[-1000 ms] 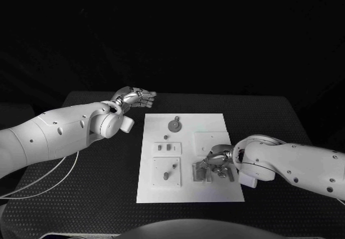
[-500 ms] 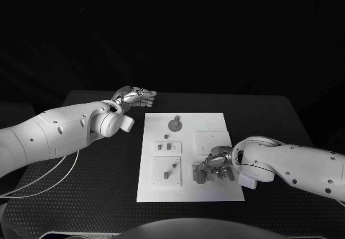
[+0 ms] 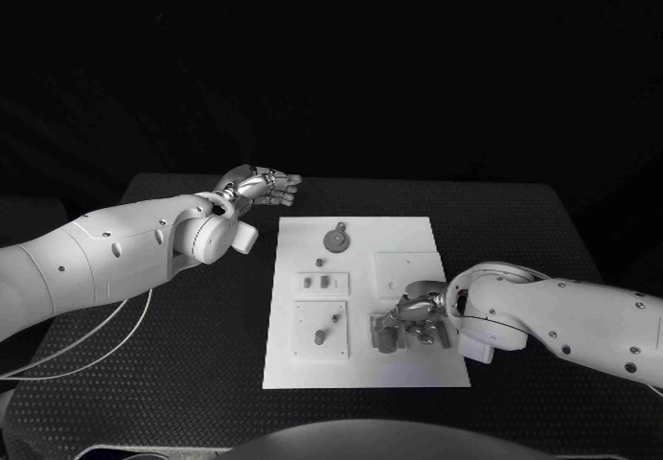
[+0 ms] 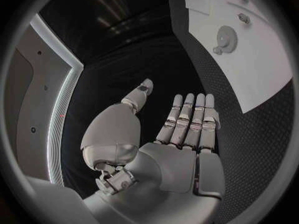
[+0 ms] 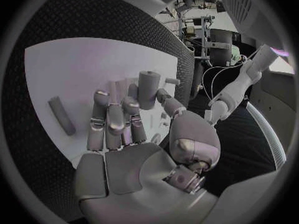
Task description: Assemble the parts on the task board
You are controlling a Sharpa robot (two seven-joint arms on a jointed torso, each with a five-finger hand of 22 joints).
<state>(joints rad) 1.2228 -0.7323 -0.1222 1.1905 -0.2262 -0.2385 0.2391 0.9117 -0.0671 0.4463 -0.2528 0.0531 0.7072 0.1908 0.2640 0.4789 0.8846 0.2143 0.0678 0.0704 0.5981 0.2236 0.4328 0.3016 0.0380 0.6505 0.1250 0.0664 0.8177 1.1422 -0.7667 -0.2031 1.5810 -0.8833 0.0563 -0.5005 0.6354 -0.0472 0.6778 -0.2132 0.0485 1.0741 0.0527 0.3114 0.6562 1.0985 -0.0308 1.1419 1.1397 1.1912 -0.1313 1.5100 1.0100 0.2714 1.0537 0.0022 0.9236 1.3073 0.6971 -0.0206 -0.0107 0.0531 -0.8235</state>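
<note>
The white task board (image 3: 415,369) lies mid-table. My right hand (image 3: 419,316) hovers low over its near right part, fingers curled, and pinches a grey cylindrical peg (image 5: 148,88) between thumb and fingers. A grey bar (image 5: 61,115) lies flat on the board beside that hand; other grey pieces (image 3: 388,335) sit just under it. At the board's far end lies a gear (image 3: 337,238), also seen as the gear (image 4: 227,36) from the left wrist. My left hand (image 3: 260,187) floats off the board's far left corner, fingers straight, thumb apart, holding nothing; the palm (image 4: 181,159) is bare.
A small slotted block (image 3: 324,283) and a square plate with a short peg (image 3: 321,332) sit on the board's left half. A tiny piece (image 3: 321,262) lies below the gear. Black table (image 3: 180,364) surrounds the board; a white cable (image 3: 83,355) trails at the near left.
My right hand has shifted slightly toward the near edge of the board with the peg. The left hand has stayed in place.
</note>
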